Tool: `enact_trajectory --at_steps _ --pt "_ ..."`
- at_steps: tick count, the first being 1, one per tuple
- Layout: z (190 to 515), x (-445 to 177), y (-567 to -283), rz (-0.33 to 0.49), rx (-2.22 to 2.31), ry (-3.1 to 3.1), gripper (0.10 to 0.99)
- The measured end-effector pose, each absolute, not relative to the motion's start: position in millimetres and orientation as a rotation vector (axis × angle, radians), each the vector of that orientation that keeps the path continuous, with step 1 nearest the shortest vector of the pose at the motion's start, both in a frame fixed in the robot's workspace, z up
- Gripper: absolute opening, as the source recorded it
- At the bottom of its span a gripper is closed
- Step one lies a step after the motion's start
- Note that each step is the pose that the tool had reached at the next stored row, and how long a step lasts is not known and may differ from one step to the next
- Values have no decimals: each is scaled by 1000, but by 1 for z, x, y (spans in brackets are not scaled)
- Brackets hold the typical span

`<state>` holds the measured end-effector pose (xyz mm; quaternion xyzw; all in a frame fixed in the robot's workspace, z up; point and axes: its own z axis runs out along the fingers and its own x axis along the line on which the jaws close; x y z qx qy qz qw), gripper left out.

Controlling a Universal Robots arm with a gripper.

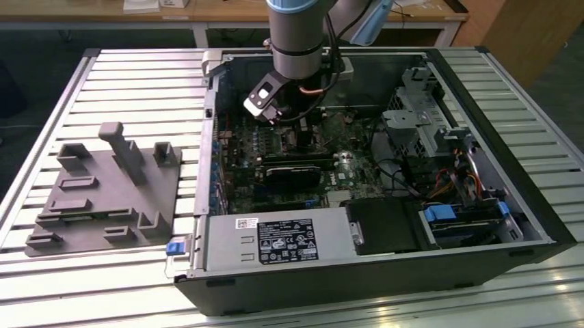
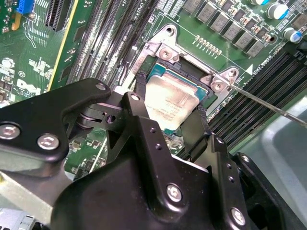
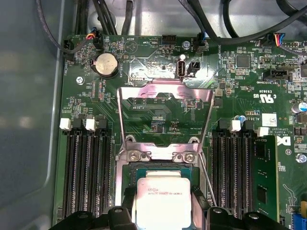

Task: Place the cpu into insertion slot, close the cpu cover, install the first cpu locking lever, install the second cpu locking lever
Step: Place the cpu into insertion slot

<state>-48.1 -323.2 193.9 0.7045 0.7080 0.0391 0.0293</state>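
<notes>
The cpu (image 2: 171,101), a small square chip with a silvery top, sits between my gripper's (image 2: 169,109) two black fingers (image 2: 138,103), which press on two of its opposite edges. It is over the insertion slot (image 3: 140,171), whose dark frame and metal rim peek out around it; whether it rests in the slot I cannot tell. The cpu cover (image 3: 165,92), a silvery frame with a cut-out centre, stands flipped back beyond the slot. A thin locking lever (image 2: 268,106) sticks out beside the slot. In the exterior view my gripper (image 1: 294,121) reaches down into the open computer case (image 1: 511,205).
Black memory slots (image 3: 88,163) flank the slot on both sides. A labelled grey power supply box (image 1: 273,240) fills the case's near corner, with a drive cage (image 1: 415,123) and cables on the exterior view's right. A grey fixture plate (image 1: 100,195) lies on the slatted table at the left.
</notes>
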Motion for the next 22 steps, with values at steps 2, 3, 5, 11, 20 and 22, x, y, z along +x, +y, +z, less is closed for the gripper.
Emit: enact_trajectory --at_steps 2,3,5,11,20,22 --pt "194 -48 -323 120 2173 2184 541" --pt "195 -48 -323 120 2173 2184 541" --pt "196 -48 -323 121 2173 2184 541" --pt "196 -48 -322 120 2173 2183 541" --pt "194 -47 -322 121 2173 2184 541" --pt "194 -47 -322 120 2173 2184 541"
